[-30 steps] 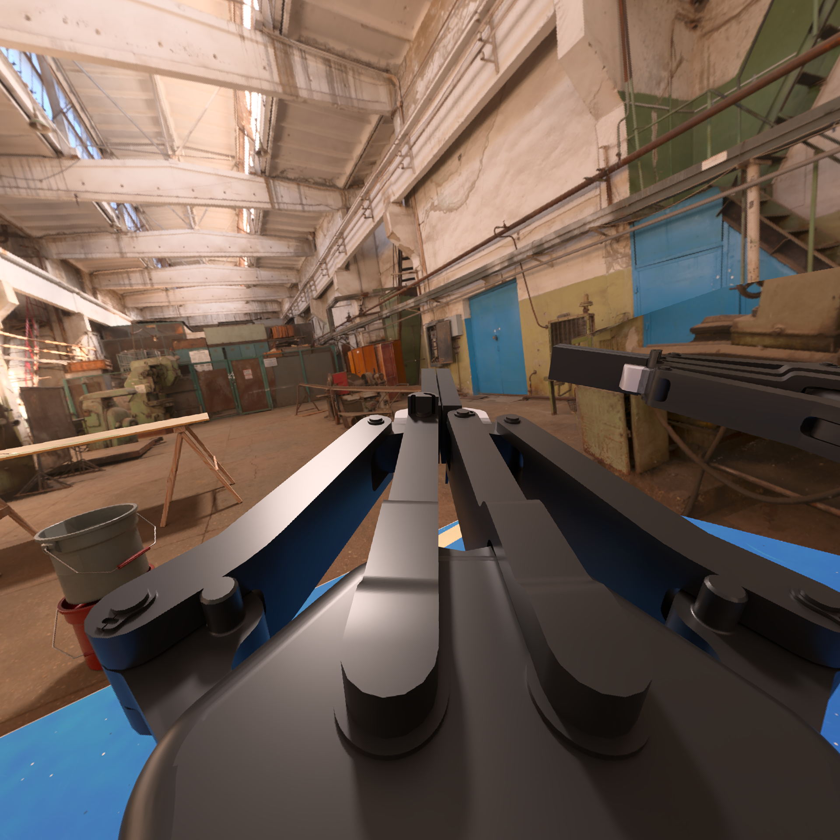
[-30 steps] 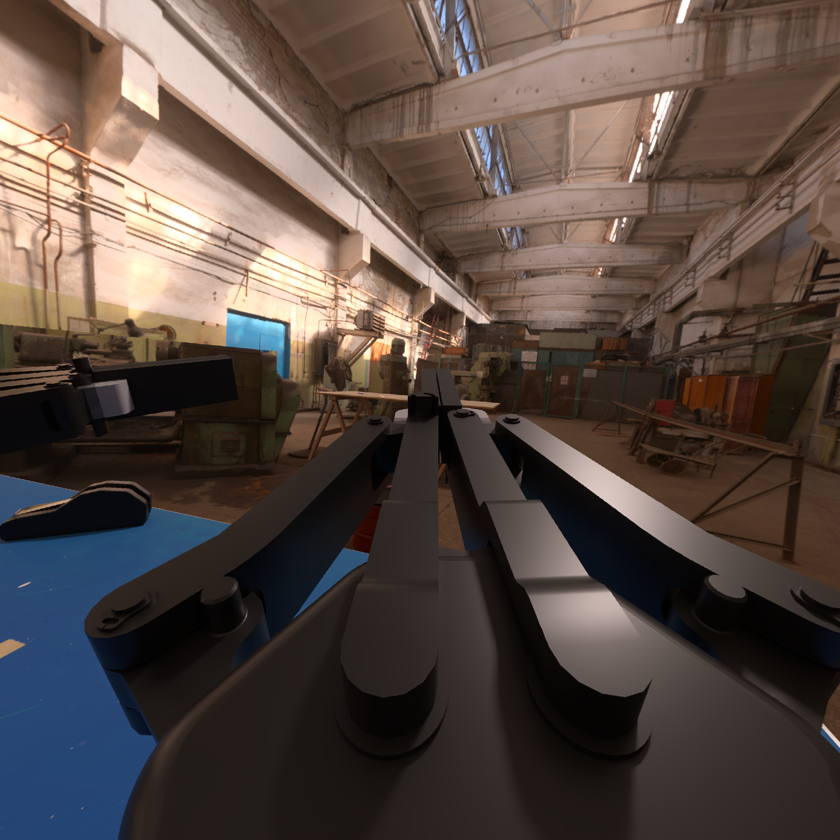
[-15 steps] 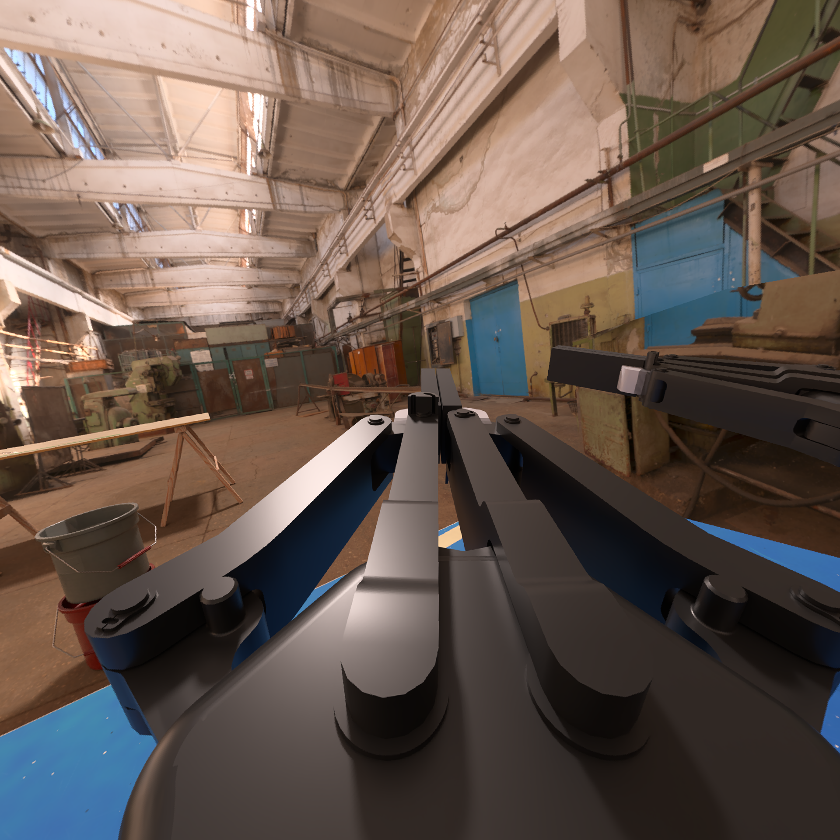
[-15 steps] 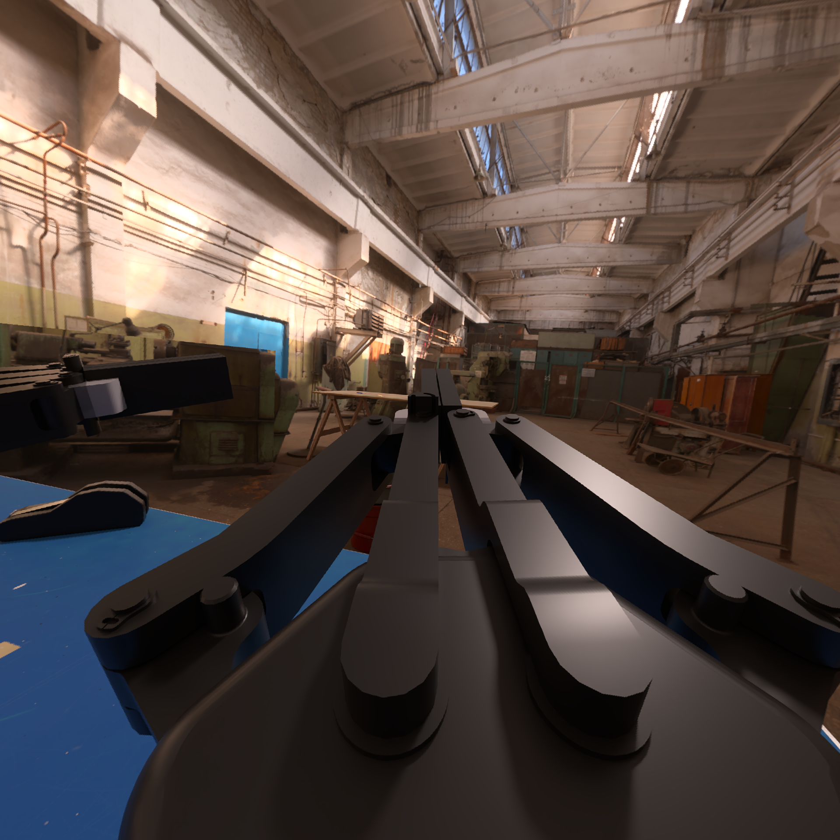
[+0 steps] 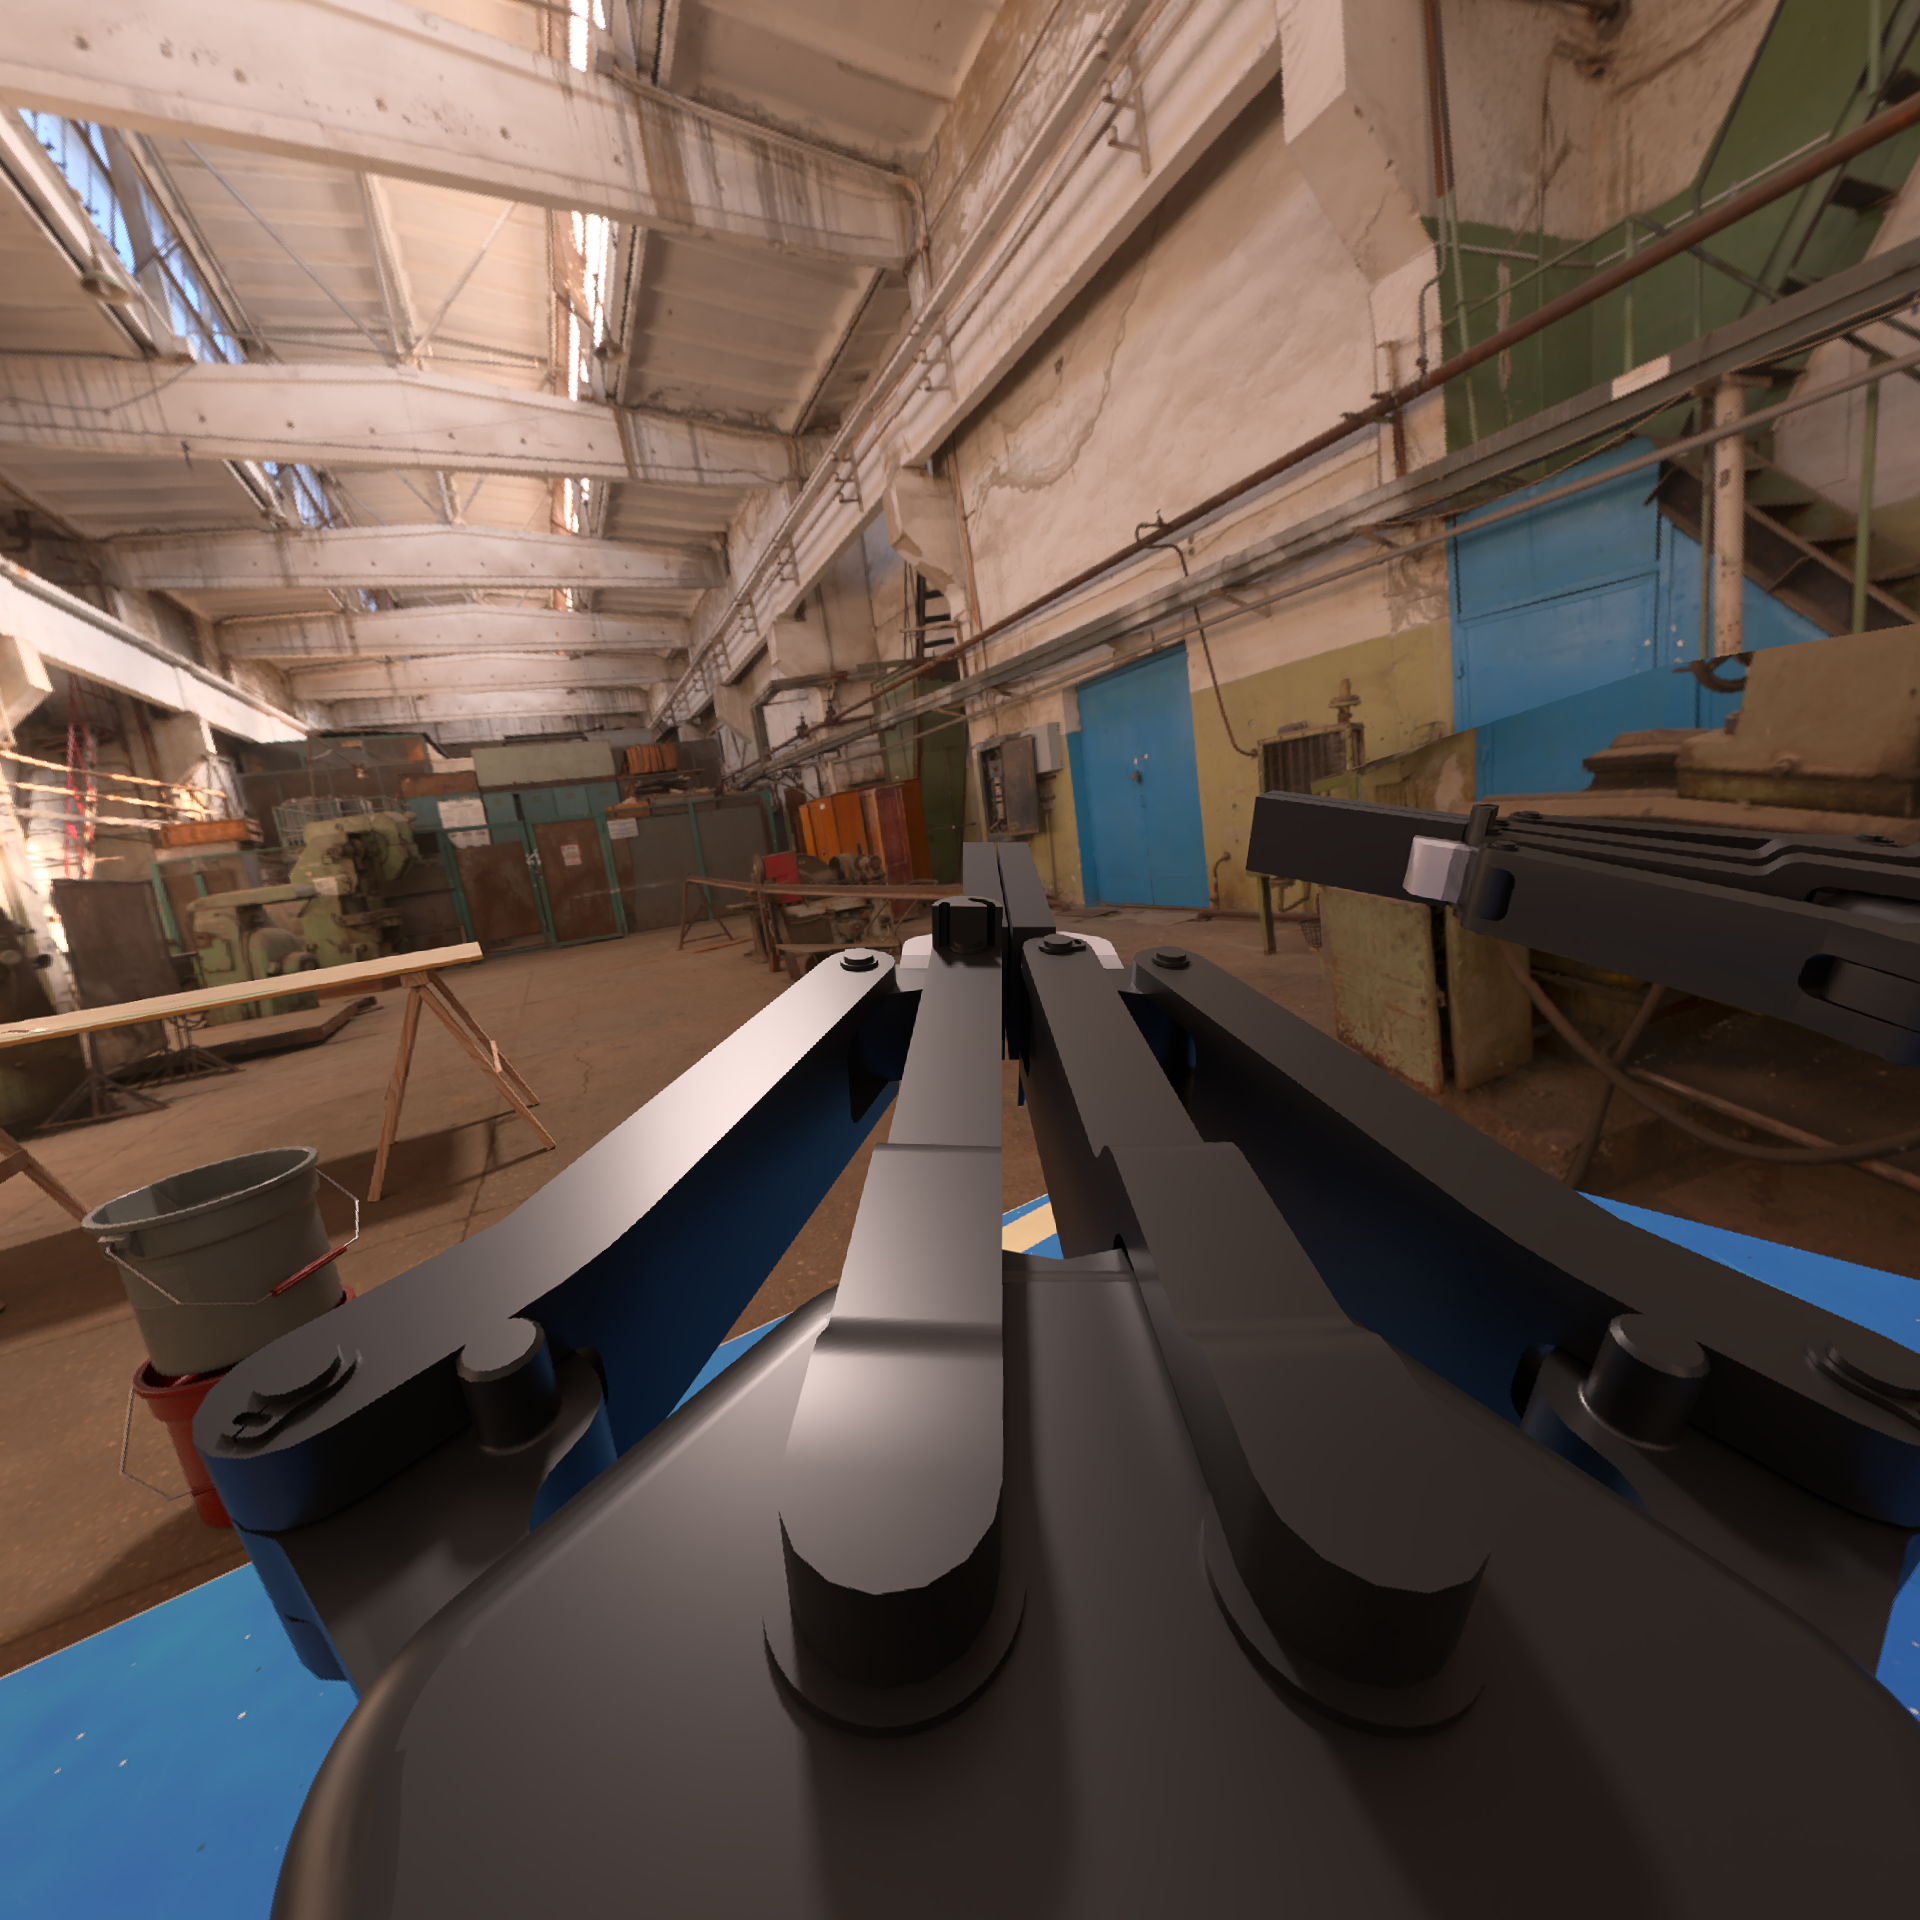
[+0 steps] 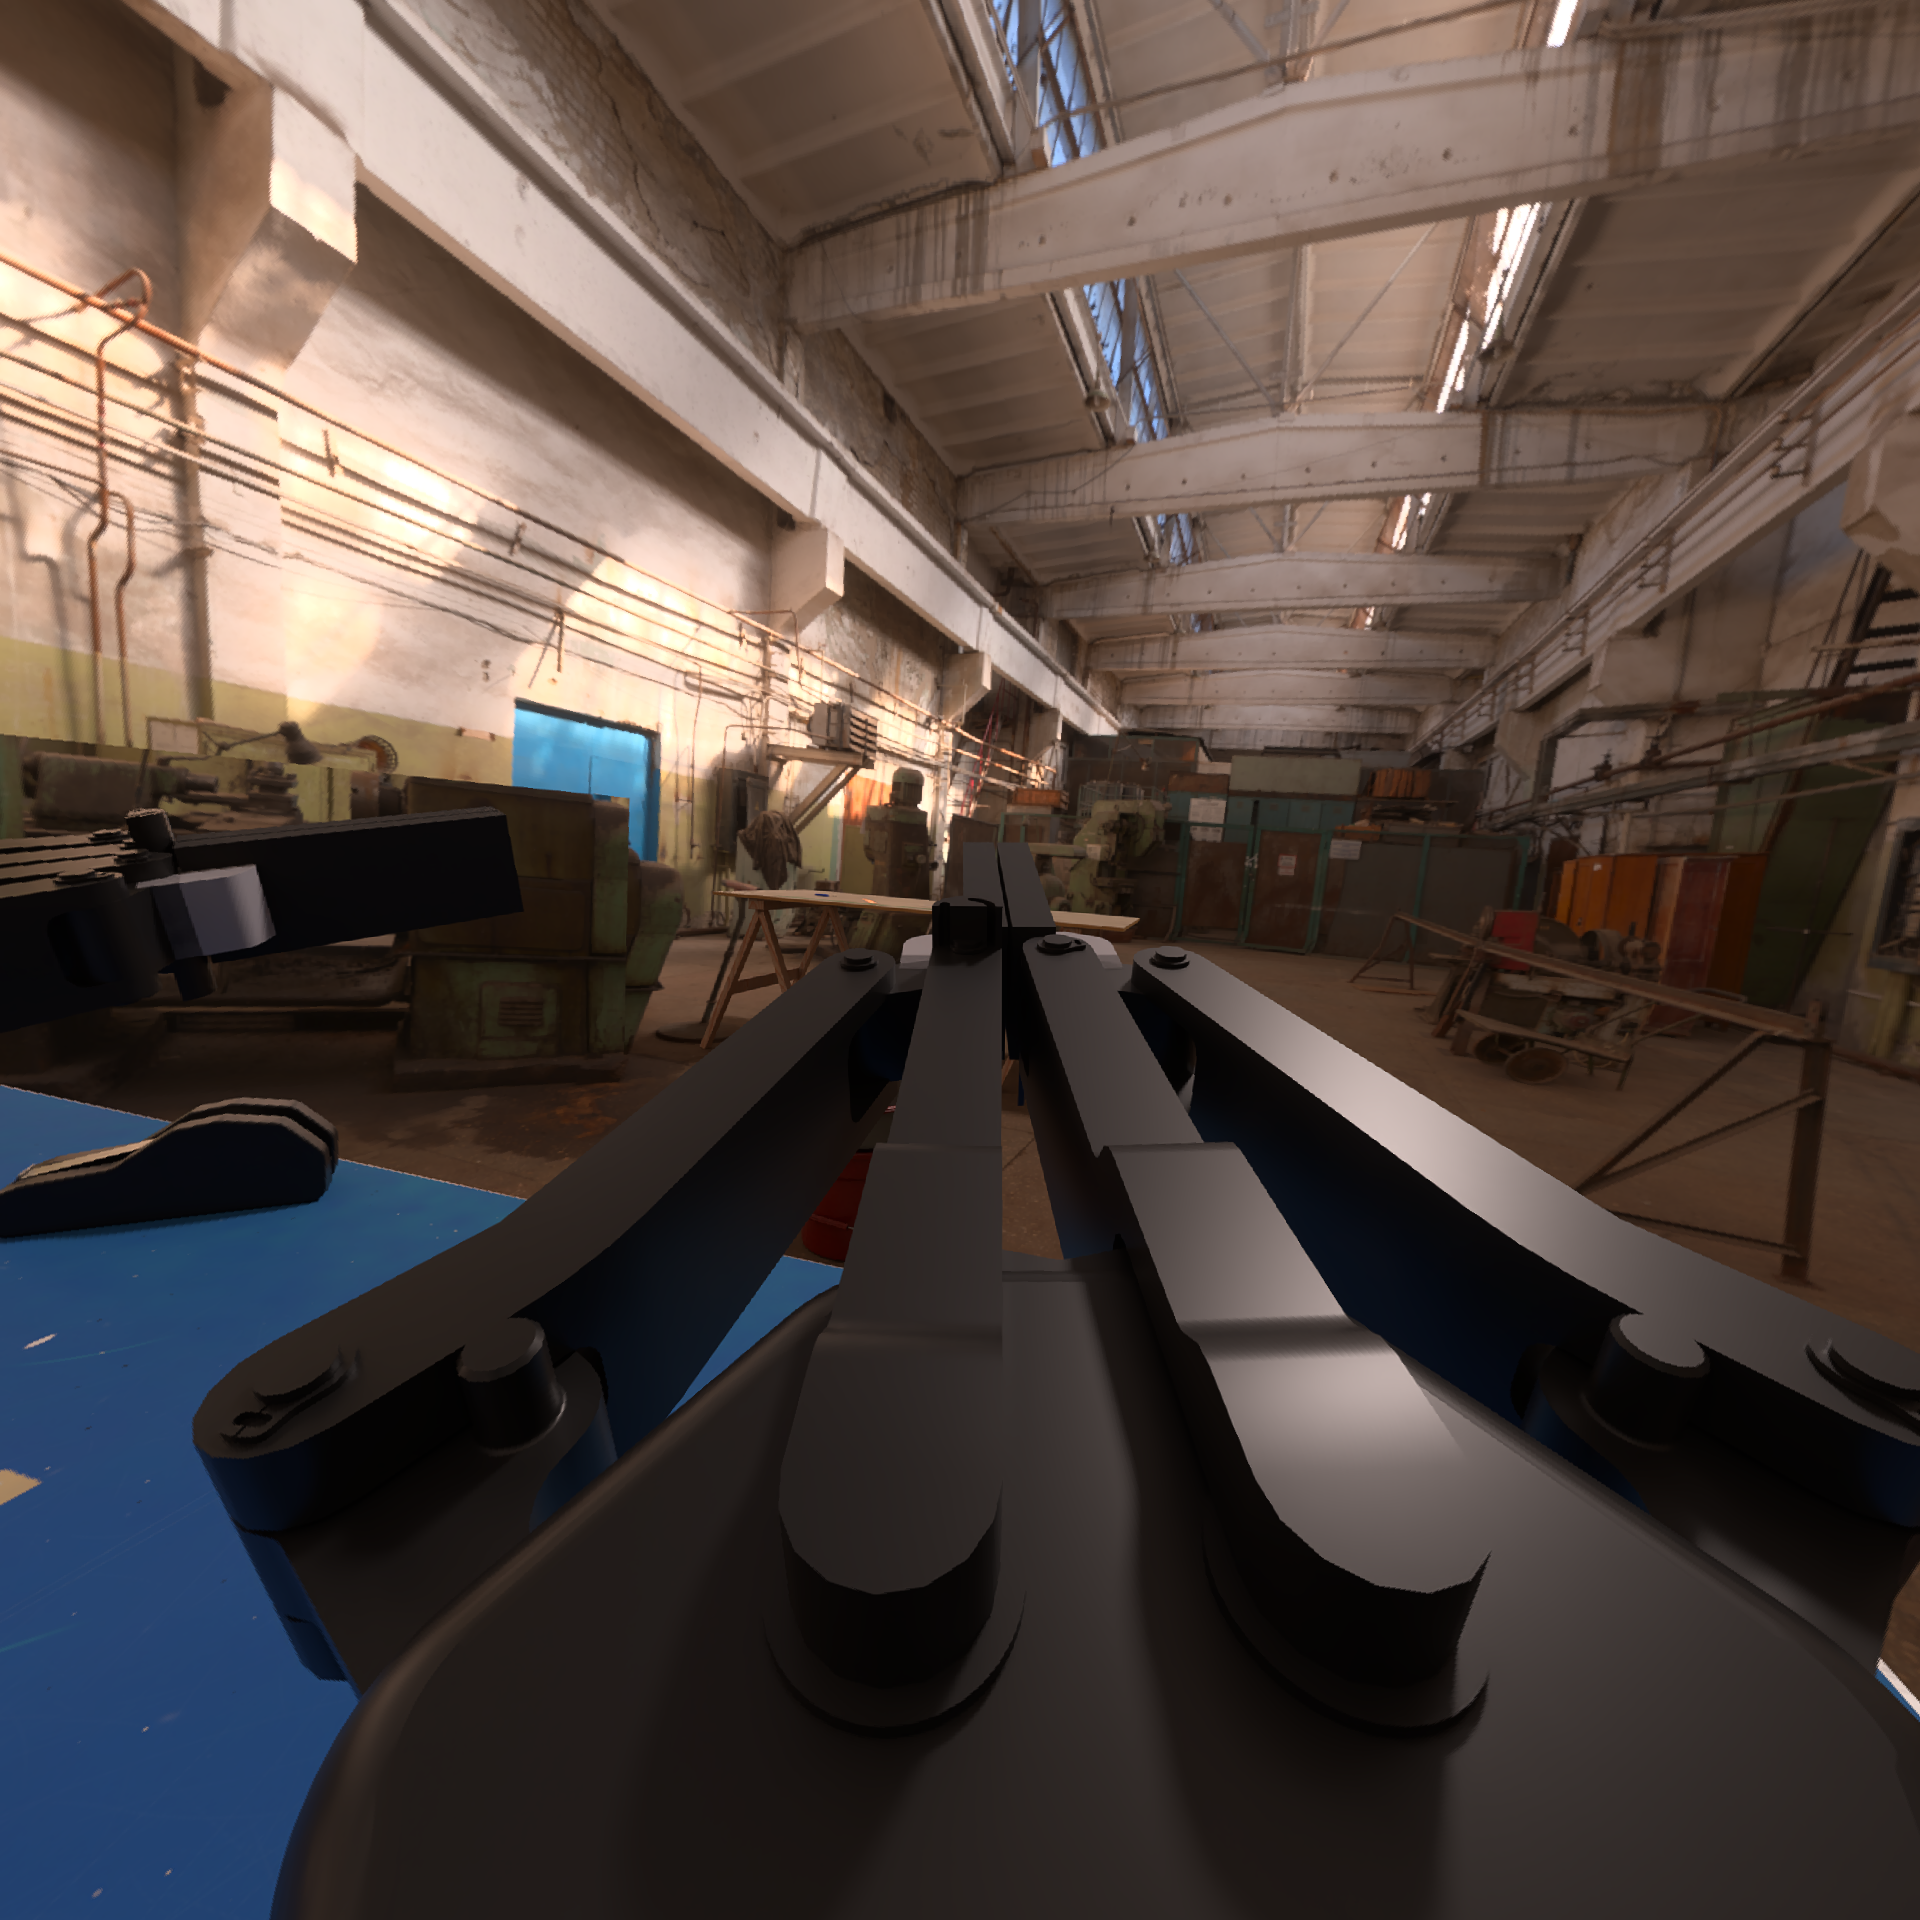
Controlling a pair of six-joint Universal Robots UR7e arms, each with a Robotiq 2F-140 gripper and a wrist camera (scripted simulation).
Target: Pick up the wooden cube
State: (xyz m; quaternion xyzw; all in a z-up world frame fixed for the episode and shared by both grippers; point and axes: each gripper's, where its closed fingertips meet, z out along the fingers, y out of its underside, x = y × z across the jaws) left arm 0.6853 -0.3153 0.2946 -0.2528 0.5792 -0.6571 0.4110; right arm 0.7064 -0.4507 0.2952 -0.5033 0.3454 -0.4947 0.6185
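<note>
In the left wrist view a small tan patch point(image 5: 1029, 1234) shows on the blue table point(image 5: 156, 1766) just under my fingers. I cannot tell whether it is the wooden cube. A similar tan patch point(image 6: 15, 1486) shows at the left edge of the right wrist view. My left gripper point(image 5: 997, 862) is shut with its fingers pressed together, holds nothing and points level out over the table edge. My right gripper point(image 6: 997, 862) is shut and empty too. Each gripper shows side-on in the other's view, the right one point(image 5: 1283, 847) and the left one point(image 6: 483, 868).
A dark flat shape point(image 6: 177, 1164) lies on the blue table point(image 6: 156, 1558) below the left gripper. Beyond the table edge a grey bucket point(image 5: 223, 1257) stands on a red one on the hall floor, with a plank on trestles point(image 5: 260, 997) behind.
Almost nothing. In each view the other gripper has drifted very slightly to the left. Both grippers stay shut.
</note>
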